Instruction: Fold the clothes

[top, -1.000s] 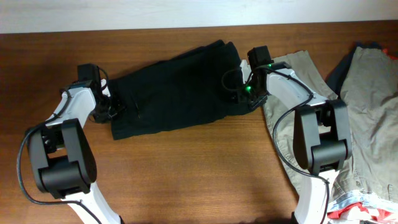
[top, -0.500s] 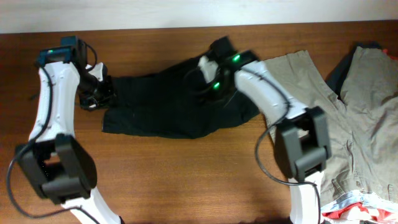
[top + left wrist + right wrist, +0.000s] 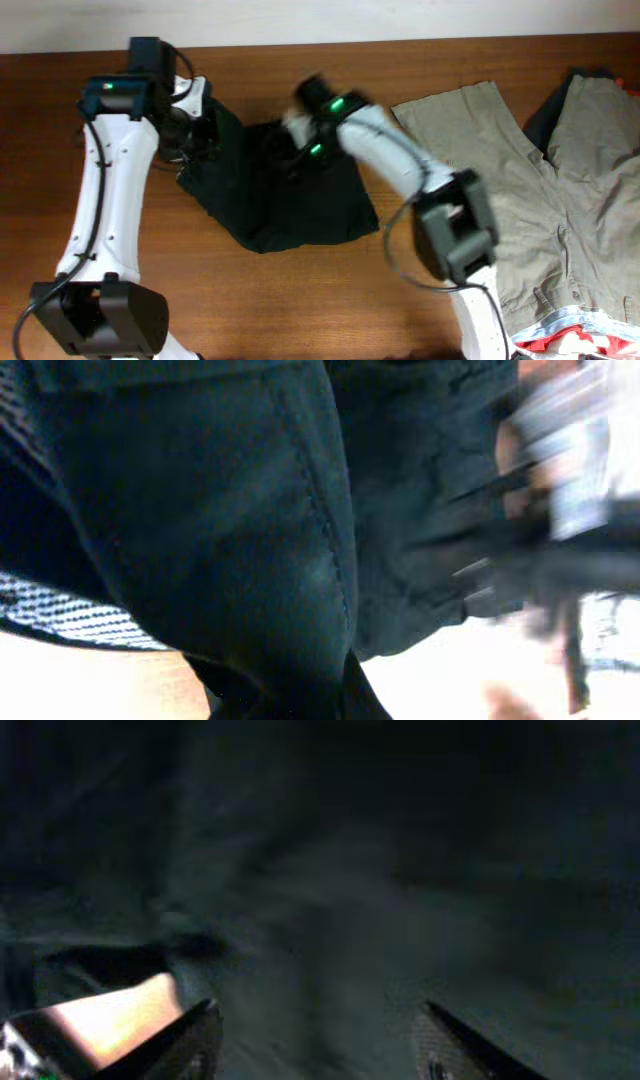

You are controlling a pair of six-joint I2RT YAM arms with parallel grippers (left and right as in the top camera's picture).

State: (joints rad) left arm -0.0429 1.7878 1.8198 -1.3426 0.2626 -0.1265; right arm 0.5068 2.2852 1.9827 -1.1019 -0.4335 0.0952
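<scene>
The black shorts (image 3: 300, 205) lie bunched on the wooden table (image 3: 300, 300) at centre left, and their left edge rises to my left gripper (image 3: 195, 135). That gripper is raised above the table's far left and is shut on this edge. In the left wrist view, black fabric (image 3: 250, 510) with a seam and a pale lining fills much of the frame. My right gripper (image 3: 300, 150) is blurred over the top middle of the shorts. In the right wrist view its fingers (image 3: 320, 1040) stand wide apart over black fabric (image 3: 350, 870).
Beige-khaki shorts (image 3: 500, 170) lie spread to the right of the black shorts. More grey-beige clothing (image 3: 600, 140) lies at the far right. A small red-and-white item (image 3: 570, 335) sits at the bottom right edge.
My right gripper has swept left across the shorts, and my left gripper has moved up and to the right. The shorts went from stretched flat to bunched together.
</scene>
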